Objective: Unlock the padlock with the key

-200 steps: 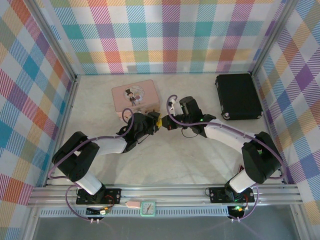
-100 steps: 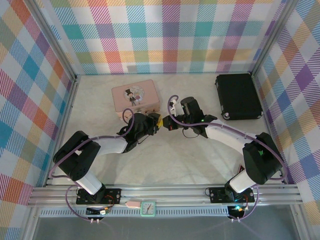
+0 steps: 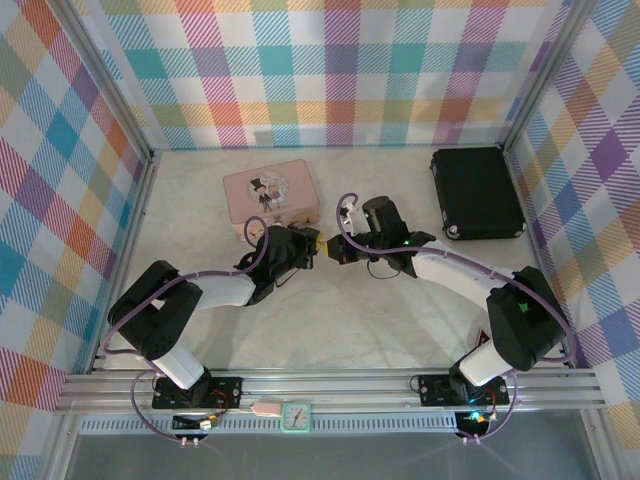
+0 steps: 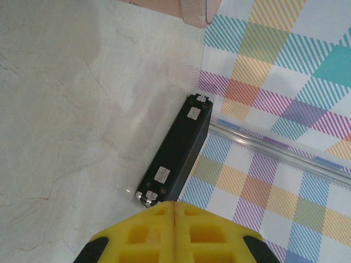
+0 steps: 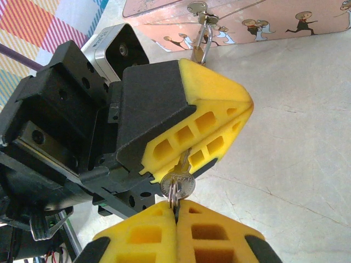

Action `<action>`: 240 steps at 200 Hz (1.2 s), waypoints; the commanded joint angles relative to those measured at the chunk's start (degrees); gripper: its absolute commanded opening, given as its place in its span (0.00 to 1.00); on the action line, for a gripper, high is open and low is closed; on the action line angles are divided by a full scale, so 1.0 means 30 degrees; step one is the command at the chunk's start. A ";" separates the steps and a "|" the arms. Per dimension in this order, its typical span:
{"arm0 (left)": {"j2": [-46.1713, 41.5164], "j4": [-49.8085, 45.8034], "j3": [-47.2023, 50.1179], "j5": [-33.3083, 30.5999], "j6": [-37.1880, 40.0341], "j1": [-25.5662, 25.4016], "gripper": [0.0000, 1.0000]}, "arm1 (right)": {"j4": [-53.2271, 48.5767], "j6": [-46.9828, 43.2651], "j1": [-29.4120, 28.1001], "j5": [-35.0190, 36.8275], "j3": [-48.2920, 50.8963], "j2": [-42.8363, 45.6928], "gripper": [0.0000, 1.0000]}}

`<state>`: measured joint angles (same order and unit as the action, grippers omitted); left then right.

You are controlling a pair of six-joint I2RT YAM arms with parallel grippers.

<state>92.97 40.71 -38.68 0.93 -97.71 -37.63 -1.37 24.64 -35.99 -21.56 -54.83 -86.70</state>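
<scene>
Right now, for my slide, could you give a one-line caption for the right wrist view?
Left gripper clamps the key's blade near the pink tin; right gripper pinches its ring.

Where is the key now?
In the right wrist view the key sits at lower centre, its ring pinched by the right claw, its blade going up between the fingers of the left claw, below the pink tin.

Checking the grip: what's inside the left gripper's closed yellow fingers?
The padlock's silvery shackle shows above the left gripper and the key below; only the key's thin blade is between the fingers.
</scene>
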 commanded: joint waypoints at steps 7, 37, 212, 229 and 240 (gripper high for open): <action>0.0457 0.0965 -0.0267 0.0660 0.0869 -0.0075 0.00 | 0.0269 -0.0227 0.0242 -0.0144 -0.0078 0.0720 0.24; 0.0387 0.0984 -0.0998 0.1936 0.4942 0.0598 0.00 | 0.0810 0.0409 0.1118 -0.0491 0.0814 0.1768 0.52; -0.2650 0.6695 -0.1815 0.7170 1.8966 0.1756 0.00 | 1.1819 0.4928 0.2942 -0.7471 0.2171 0.2268 0.35; -0.2245 0.7754 -0.1845 0.7398 1.8170 0.1906 0.00 | 1.2349 0.5079 0.2943 -0.7664 0.2388 0.2238 0.35; -0.2013 0.8133 -0.1986 0.7561 1.7852 0.1937 0.00 | 1.2371 0.5086 0.2943 -0.7630 0.2463 0.2209 0.36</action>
<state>85.80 57.43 -44.38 20.60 -42.48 -32.56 28.93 38.17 -27.31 -41.47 -48.34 -79.68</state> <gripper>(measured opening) 0.051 0.351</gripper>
